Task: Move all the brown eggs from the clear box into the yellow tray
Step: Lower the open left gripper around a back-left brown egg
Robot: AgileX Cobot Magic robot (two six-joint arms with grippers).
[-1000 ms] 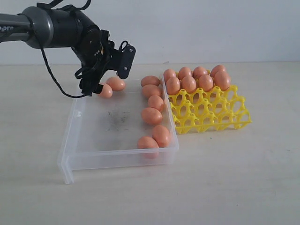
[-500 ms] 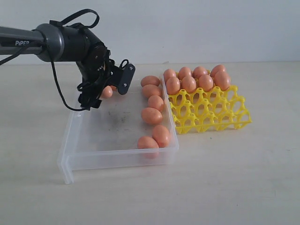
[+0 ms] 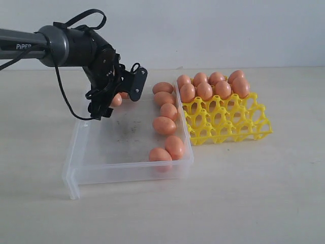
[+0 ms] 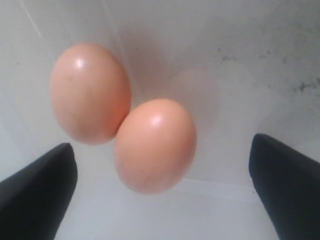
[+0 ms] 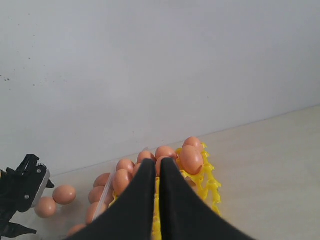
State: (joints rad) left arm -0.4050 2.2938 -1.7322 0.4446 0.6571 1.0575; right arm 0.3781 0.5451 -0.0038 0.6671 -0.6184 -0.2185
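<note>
One word alone can be read, "PiPER", in white letters on the grey left arm (image 3: 26, 46).

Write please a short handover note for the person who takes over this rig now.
Left gripper: open, empty, fingers on either side of two eggs in the far left corner of the box.
Right gripper: shut, empty, away from the eggs.
Done: eight eggs sit in the tray.
Left: the corner pair and six eggs along the box's right wall.
</note>
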